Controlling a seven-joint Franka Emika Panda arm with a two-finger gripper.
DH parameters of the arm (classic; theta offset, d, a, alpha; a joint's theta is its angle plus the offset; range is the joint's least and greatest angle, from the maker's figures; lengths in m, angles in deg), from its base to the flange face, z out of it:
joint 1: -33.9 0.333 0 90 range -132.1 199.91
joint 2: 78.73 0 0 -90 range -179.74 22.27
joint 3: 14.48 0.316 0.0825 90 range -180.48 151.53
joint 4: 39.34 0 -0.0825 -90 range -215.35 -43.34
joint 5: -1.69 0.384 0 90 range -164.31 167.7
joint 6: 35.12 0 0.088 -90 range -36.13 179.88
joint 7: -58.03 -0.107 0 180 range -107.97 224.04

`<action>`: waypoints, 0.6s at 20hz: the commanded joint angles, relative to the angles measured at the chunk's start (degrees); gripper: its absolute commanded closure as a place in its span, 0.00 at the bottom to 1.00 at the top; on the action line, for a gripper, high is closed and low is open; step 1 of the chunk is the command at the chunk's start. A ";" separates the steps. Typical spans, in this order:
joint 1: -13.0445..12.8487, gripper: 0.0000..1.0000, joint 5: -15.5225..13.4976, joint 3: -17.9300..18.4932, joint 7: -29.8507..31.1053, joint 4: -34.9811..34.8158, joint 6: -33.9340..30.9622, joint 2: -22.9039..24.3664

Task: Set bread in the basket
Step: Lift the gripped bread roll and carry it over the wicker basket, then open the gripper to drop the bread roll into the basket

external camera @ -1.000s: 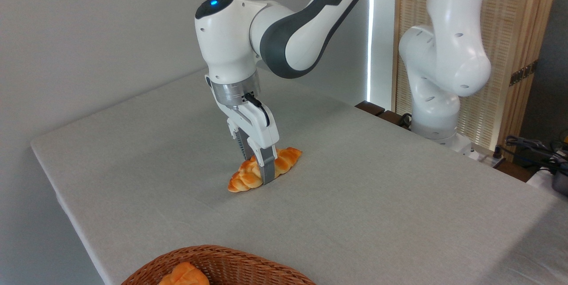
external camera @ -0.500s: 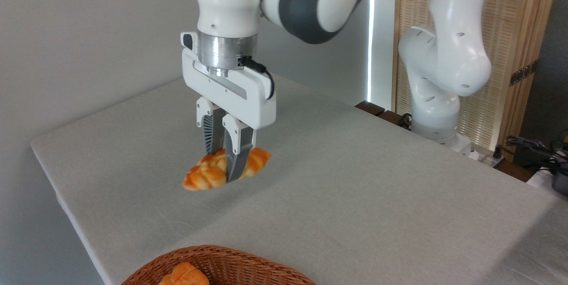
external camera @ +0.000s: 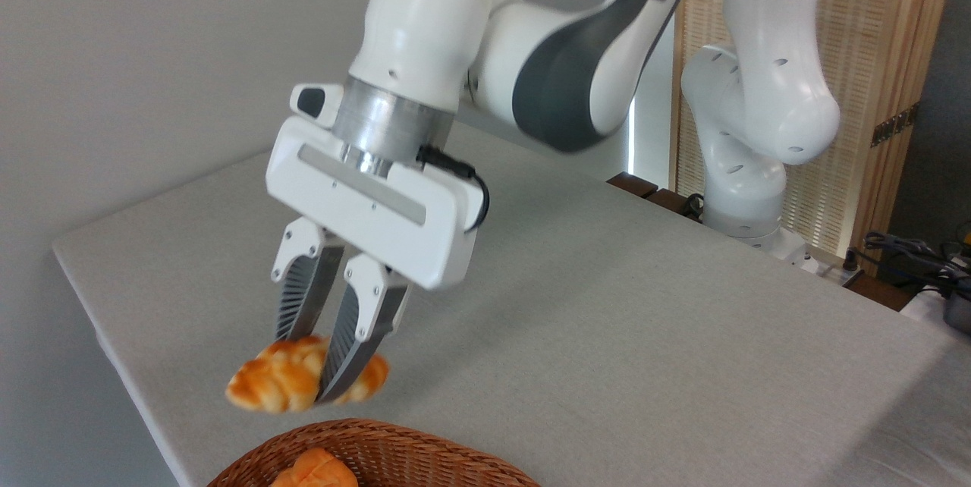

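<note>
The braided golden-orange bread [external camera: 277, 384] hangs in the air, held across its middle by my gripper [external camera: 311, 373], which is shut on it. It is just above and behind the far rim of the reddish-brown wicker basket [external camera: 394, 445], which is cut off by the bottom edge of the picture. One finger [external camera: 356, 350] crosses the loaf in front; the other is behind it.
A small rounded orange bun [external camera: 315, 469] lies inside the basket. The grey table [external camera: 645, 335] stretches back and right. A second white robot arm [external camera: 758, 108] stands at the far right edge, with cables beside it.
The gripper has lifted the bread off the table and carried it forward and left, from the table's middle to just above the basket's rim.
</note>
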 commanded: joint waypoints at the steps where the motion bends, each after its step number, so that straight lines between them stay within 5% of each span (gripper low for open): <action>1: -0.38 0.12 -3.78 1.41 0.15 1.05 7.26 -3.20; 2: -0.38 0.00 -4.65 1.59 0.15 1.05 8.23 -3.47; 12: -0.38 0.00 -4.92 1.68 -0.29 1.05 9.55 -4.26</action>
